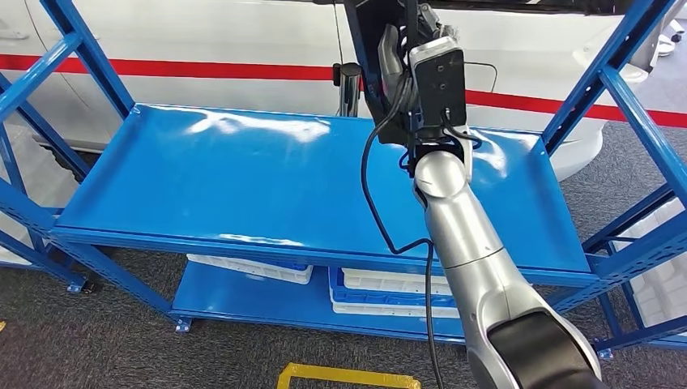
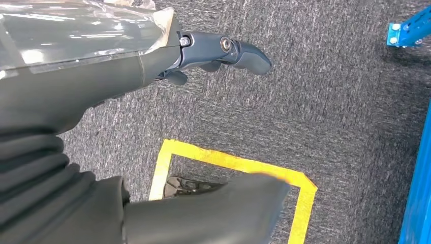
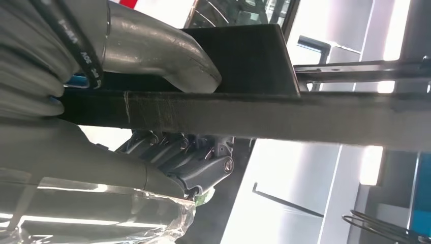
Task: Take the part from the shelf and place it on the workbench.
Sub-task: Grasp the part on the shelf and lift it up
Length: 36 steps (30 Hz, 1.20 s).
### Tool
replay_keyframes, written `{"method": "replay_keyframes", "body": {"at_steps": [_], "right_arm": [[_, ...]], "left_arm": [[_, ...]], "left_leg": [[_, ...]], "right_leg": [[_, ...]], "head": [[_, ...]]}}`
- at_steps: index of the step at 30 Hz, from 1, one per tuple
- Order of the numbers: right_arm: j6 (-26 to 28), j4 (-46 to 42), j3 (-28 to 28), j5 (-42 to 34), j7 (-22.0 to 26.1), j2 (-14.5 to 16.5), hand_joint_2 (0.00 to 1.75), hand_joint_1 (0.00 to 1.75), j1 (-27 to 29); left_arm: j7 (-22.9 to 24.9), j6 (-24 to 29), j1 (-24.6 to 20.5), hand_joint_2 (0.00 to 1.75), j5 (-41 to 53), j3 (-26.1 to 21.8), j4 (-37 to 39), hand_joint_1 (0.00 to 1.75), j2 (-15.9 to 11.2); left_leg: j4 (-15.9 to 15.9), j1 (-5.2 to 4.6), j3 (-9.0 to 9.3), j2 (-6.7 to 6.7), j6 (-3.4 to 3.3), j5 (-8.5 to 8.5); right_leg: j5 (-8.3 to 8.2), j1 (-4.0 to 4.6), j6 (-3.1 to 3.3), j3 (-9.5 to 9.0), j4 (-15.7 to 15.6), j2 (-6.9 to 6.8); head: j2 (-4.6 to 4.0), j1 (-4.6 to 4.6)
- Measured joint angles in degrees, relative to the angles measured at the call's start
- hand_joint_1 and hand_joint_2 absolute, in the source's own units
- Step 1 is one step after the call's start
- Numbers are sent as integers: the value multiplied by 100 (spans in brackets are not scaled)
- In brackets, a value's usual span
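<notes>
My right arm reaches up over the blue shelf [image 1: 243, 186], and my right hand [image 1: 405, 85] grips a flat black part [image 1: 369, 36] held above the shelf's back right area. In the right wrist view the thumb [image 3: 162, 51] lies on one face of the dark part [image 3: 284, 114] while the fingers [image 3: 188, 157] curl around its other side. My left hand [image 2: 101, 76] hangs over the carpet with its fingers [image 2: 244, 51] extended and nothing in it.
The shelf's upper deck is bare, framed by blue uprights [image 1: 603, 77] at its sides. White trays [image 1: 389, 292] lie on the lower deck. A white car with a red stripe [image 1: 202, 69] stands behind. Yellow tape [image 2: 228, 162] marks the grey carpet.
</notes>
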<state>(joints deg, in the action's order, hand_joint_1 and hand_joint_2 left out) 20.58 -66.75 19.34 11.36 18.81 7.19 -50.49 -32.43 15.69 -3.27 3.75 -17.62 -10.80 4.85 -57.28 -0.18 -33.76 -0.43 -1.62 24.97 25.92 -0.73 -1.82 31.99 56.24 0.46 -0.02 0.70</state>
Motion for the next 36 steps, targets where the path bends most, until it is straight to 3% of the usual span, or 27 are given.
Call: {"method": "replay_keyframes", "body": {"at_steps": [13, 21, 24, 27, 30, 34, 36], "right_arm": [[-863, -314, 141, -1363, -36, -104, 175, 175, 25], [-964, -391, 192, -1529, -41, -109, 175, 175, 67], [-1289, -707, 329, -2013, -100, -141, 175, 175, 239], [-1650, -1191, 510, -2612, -133, -221, 175, 175, 534], [-1655, -1391, 538, -2757, -128, -264, 175, 175, 605], [-1643, -1619, 544, -2828, -144, -318, 175, 175, 627], [-1645, -1729, 548, -2831, -165, -350, 175, 175, 632]], "left_arm": [[25, 37, 1, 175, -105, -145, -1, 0, -2], [103, 46, 1, 175, -115, -157, -1, 0, -2], [350, 1, 2, 175, -83, -181, -2, 0, -2], [271, -105, 5, 175, 52, -179, -1, 0, -4], [225, -139, 8, 175, 86, -176, -2, 0, -4], [172, -183, 10, 175, 93, -174, -2, 0, -31], [158, -195, 10, 175, 103, -174, -2, 0, -34]], "left_leg": [[0, 0, -2, -2, 0, 0], [0, 1, -2, -3, 0, 0], [0, 0, -3, -3, 0, 0], [0, -1, -3, -3, 0, 0], [0, -2, -4, -2, 0, 1], [-29, -28, -14, -3, -66, 29], [22, 1, 12, 8, -115, -8]], "right_leg": [[0, 1, 0, 1, 0, 0], [0, 1, 0, 1, 0, -1], [1, 1, 0, 0, 0, -1], [1, 1, 0, 0, 0, -1], [0, 1, 0, 0, -1, -1], [-19, -75, -63, -4, -41, 0], [14, -69, -83, 25, 13, -4]], "head": [[0, -1], [0, -1], [0, 0], [0, 1], [0, 0], [0, 3], [1, 0]]}}
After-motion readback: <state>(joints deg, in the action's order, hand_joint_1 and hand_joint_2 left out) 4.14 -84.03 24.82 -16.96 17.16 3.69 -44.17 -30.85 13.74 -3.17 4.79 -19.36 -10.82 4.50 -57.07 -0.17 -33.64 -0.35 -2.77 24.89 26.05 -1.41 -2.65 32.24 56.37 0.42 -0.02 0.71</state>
